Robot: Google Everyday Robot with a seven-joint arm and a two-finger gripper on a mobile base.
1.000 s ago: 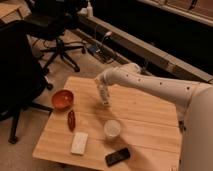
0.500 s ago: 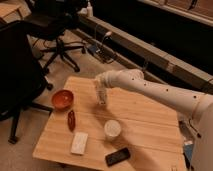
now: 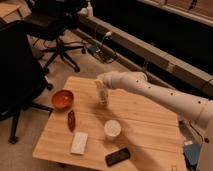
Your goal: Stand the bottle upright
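— Where's the gripper (image 3: 101, 90) now?

— Over the far middle of the wooden table (image 3: 145, 117), right at the bottle (image 3: 103, 96), which stands upright there.

— And the rest?

— An orange bowl (image 3: 62, 99) at the left edge, a small red thing (image 3: 71, 119) beside it, a white block (image 3: 79, 143), a white cup (image 3: 112, 128), a black phone (image 3: 117, 156) near the front.

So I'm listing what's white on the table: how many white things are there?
3: the bottle upright at the gripper, mid-table; the cup nearer the front; the flat block front left. None seems hidden.
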